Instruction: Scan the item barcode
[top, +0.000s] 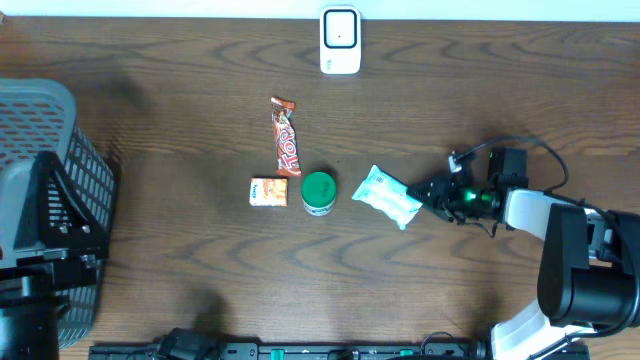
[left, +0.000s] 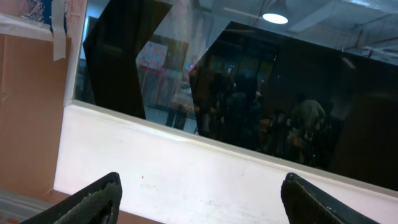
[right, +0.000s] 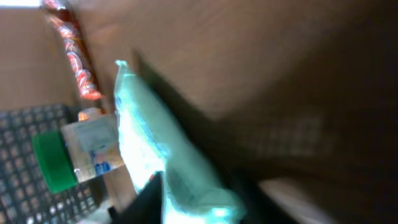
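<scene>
The pouch (top: 388, 197), on the table (top: 200, 120) beside the jar (top: 318, 192), is being clamped at its end by the right claw (top: 428, 193), presumably to be carried to the scanner (top: 340, 40); the left claw (left: 199, 196) is seen wide apart.

We see a grey mesh basket (top: 60, 190) at the left edge of the wooden table (top: 180, 120), and near the centre an orange candy bar (top: 286, 138) above a small orange box (top: 268, 192) and a green-lidded jar (top: 318, 193), the two side by side.
</scene>
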